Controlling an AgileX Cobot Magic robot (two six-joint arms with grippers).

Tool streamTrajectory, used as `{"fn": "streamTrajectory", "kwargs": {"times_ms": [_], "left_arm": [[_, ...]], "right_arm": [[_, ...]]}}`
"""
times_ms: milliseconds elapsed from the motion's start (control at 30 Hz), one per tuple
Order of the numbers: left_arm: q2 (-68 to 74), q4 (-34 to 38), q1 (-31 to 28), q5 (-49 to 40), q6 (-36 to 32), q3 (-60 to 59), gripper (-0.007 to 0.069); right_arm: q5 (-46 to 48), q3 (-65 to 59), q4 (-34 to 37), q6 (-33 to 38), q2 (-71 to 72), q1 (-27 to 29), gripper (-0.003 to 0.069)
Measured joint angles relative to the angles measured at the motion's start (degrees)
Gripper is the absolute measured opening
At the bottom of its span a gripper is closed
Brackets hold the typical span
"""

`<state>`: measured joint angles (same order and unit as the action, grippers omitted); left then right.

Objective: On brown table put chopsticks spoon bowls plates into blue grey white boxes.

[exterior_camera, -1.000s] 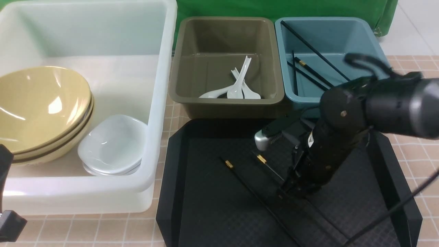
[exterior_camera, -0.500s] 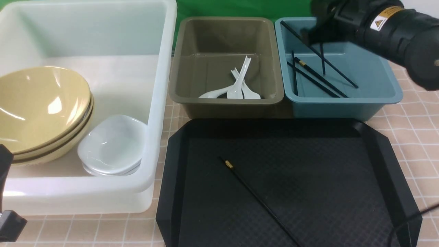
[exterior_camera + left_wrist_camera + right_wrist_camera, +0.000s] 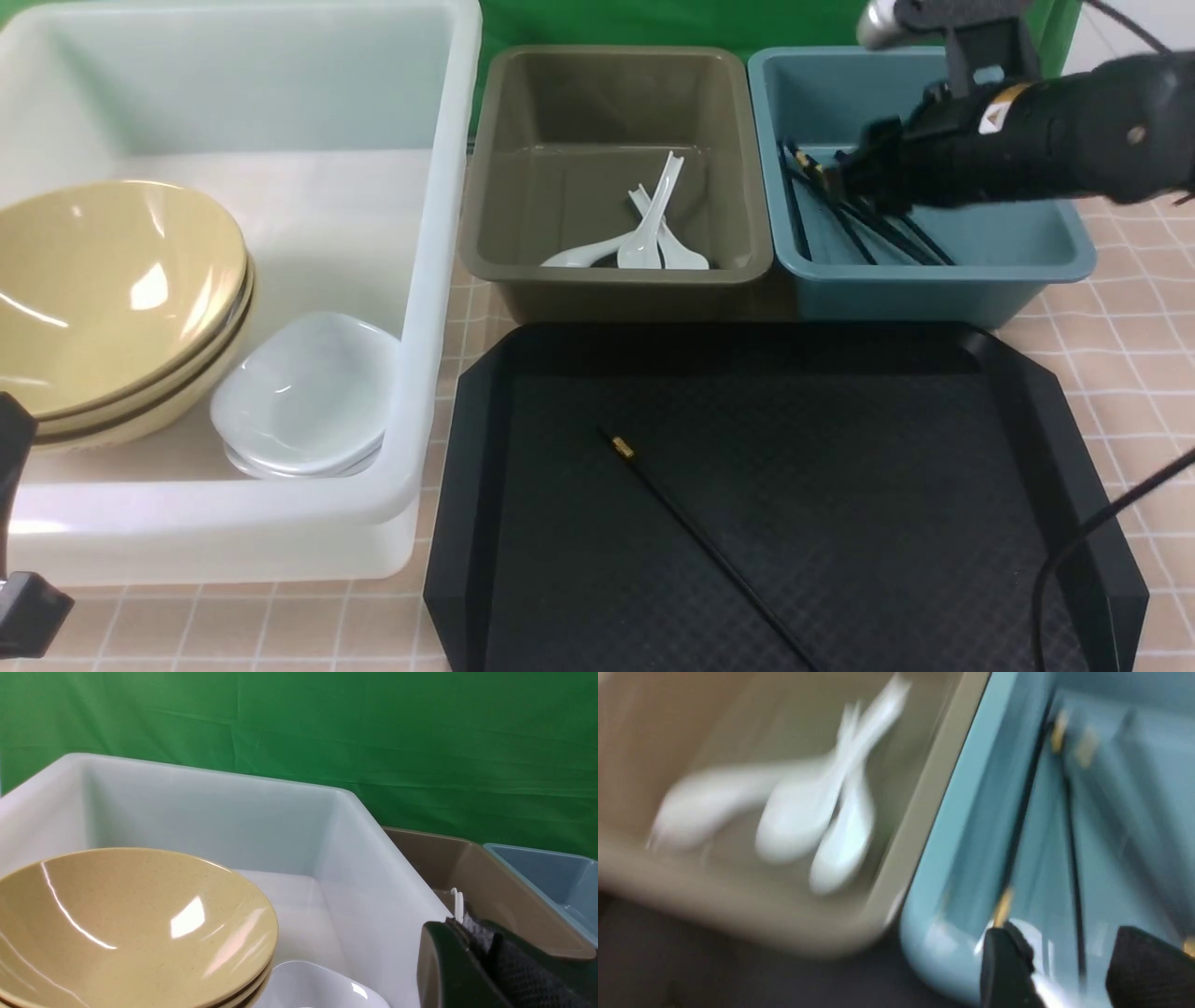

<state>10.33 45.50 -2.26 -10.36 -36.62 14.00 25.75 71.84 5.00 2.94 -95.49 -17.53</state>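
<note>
One chopstick [image 3: 700, 541] on the black tray [image 3: 934, 467], light, stiff and slick, wants a mid-shaft pinch; the right gripper [image 3: 1064, 942] seems spread and empty, though blurred.

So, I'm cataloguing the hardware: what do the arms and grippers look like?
Right arm: black, cylindrical, with a yellow-and-white warning sticker and a loose black cable. Right gripper: two blunt black fingers. Left gripper: dark, with a mesh-textured pad.
</note>
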Motion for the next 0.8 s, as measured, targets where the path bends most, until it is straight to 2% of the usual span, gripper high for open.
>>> {"fn": "streamTrajectory", "kwargs": {"times_ms": [67,100,167,233,400,633,800], "left_arm": [[0.00,0.03,0.00,0.24,0.00,-0.04,0.0006],[0.00,0.03,0.00,0.30,0.00,-0.04,0.0006],[0.00,0.03,0.00,1.04,0.00,-0.04,0.0006],[0.00,0.03,0.00,1.09,0.00,-0.04,0.0006],[0.00,0.03,0.00,1.08,0.00,-0.04,0.0006],[0.00,0.52,0.00,1.08,0.00,-0.04,0.0006],[0.00,0.90,0.00,1.08,0.00,-0.04,0.0006]], "right_arm": [[9.29,-0.35,-0.01,0.50,1.40,-2.56,0.0337],[10.05,-0.58,-0.01,0.79,1.49,-2.92,0.0337],[17.61,-2.99,0.10,3.67,1.97,-9.12,0.0333],[18.83,-4.84,0.21,5.41,1.90,-12.55,0.0333],[13.68,-8.77,0.27,8.08,-0.05,-21.02,0.0331],[7.52,-8.82,0.01,8.13,-7.63,-22.02,0.0323],[6.37,-8.57,-0.17,7.92,-10.70,-22.02,0.0262]]}}
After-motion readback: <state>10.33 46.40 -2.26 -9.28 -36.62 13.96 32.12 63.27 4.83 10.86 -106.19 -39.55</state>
